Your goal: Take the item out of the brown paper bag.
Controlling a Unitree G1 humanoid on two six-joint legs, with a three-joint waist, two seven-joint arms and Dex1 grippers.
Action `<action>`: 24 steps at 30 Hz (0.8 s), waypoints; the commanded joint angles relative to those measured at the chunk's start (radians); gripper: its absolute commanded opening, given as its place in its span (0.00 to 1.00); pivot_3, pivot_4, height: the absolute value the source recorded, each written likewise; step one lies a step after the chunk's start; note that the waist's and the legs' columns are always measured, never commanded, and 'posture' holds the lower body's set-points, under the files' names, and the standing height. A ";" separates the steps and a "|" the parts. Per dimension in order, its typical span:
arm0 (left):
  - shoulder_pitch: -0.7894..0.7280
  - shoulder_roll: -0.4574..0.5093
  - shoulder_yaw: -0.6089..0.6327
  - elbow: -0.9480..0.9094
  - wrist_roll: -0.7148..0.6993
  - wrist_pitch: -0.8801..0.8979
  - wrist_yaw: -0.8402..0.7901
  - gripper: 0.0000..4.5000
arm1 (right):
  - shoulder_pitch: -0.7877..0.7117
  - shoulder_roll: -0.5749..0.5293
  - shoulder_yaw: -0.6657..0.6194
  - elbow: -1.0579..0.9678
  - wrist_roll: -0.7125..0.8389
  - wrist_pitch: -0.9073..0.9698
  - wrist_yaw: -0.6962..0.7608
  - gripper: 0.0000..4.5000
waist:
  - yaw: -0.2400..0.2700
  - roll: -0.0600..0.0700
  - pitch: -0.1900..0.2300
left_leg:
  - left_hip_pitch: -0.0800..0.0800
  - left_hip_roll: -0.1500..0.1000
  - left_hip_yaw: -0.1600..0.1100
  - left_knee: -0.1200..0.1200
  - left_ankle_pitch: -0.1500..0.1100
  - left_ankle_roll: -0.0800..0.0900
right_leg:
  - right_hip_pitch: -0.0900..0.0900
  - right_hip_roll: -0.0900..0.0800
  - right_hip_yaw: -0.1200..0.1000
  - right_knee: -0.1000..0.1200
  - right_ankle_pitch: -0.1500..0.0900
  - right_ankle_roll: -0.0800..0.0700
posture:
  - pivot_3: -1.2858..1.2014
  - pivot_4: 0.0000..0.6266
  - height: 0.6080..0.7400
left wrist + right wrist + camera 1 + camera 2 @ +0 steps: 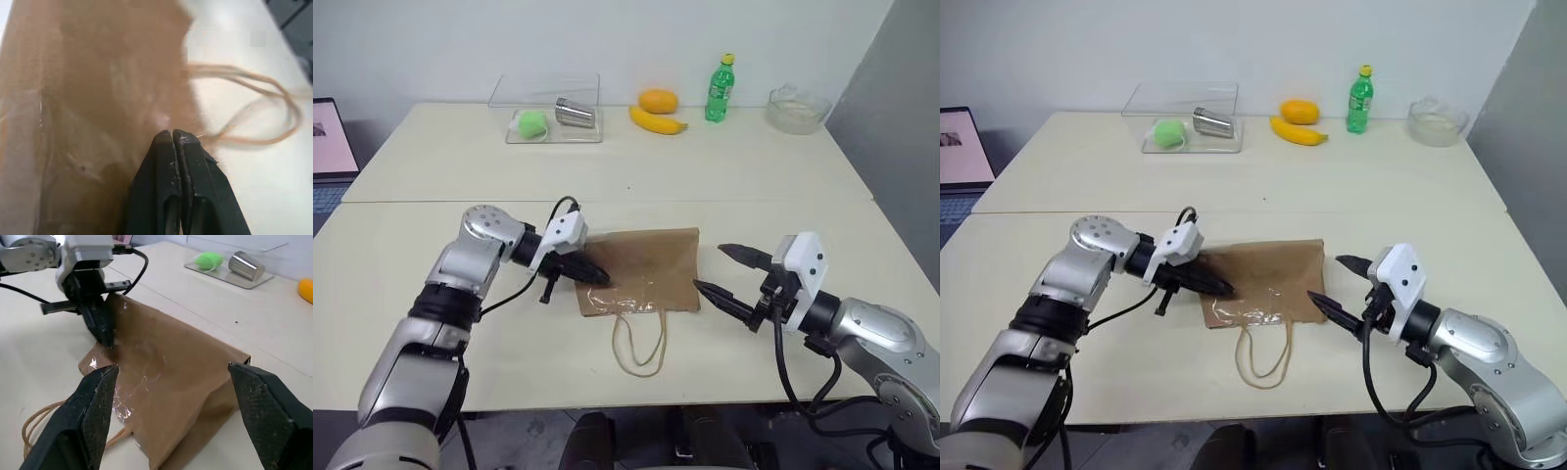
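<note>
While its jaws are clenched tight together, the left gripper (599,277) rests its tip on the left part of the brown paper bag (646,264), near the mouth edge; whether any paper is pinched between the jaws cannot be told.

Right gripper (722,271): jaws released, spread wide, nothing between them. It hangs level just off the bag's right edge, pointing toward the bag, apart from it.

Brown paper bag: lying flat on the desk (460,235) between the two grippers, creased, mouth toward the robot. A shiny clear strip shows along the mouth edge. Thin tan loop handles (639,343) trail from the mouth onto the desk.

Item of the task: no red bottle is visible, so whether it lies inside the bag cannot be told.

Far edge of the desk, well apart from the bag:
- clear plastic box (548,108), holding a green ball (530,123) and a metal cup (576,113) on its side
- banana (656,121), with an orange fruit (658,100) just behind it
- green soda bottle (721,89), upright
- glass bowl (798,109)

Laptop (331,147): at the desk's left edge, screen lit.
</note>
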 commanded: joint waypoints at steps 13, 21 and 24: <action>0.357 0.163 0.159 -0.607 -0.044 -0.035 0.196 0.55 | 0.000 -0.103 0.068 -0.013 0.054 -0.029 0.121 0.84 | -0.001 0.000 0.000 | 0.003 0.001 0.001 -0.002 0.000 0.000 | 0.001 0.000 0.002 -0.001 0.000 0.000 | 0.52 0.24 1.00; 0.359 0.075 0.012 -0.496 0.103 -0.326 0.247 0.75 | -0.002 -0.184 0.127 -0.010 0.060 -0.009 0.199 0.84 | 0.012 0.000 -0.001 | 0.004 0.000 0.002 -0.001 0.000 0.000 | 0.004 -0.001 0.002 -0.002 0.000 0.000 | 0.52 0.24 1.00; 0.322 0.004 -0.048 -0.415 0.152 -0.385 0.278 0.75 | 0.023 -0.225 0.145 -0.021 0.040 -0.009 0.220 0.84 | 0.014 -0.001 -0.001 | 0.004 -0.001 0.001 -0.001 0.000 0.000 | 0.004 0.000 0.001 -0.003 0.000 0.000 | 0.52 0.24 1.00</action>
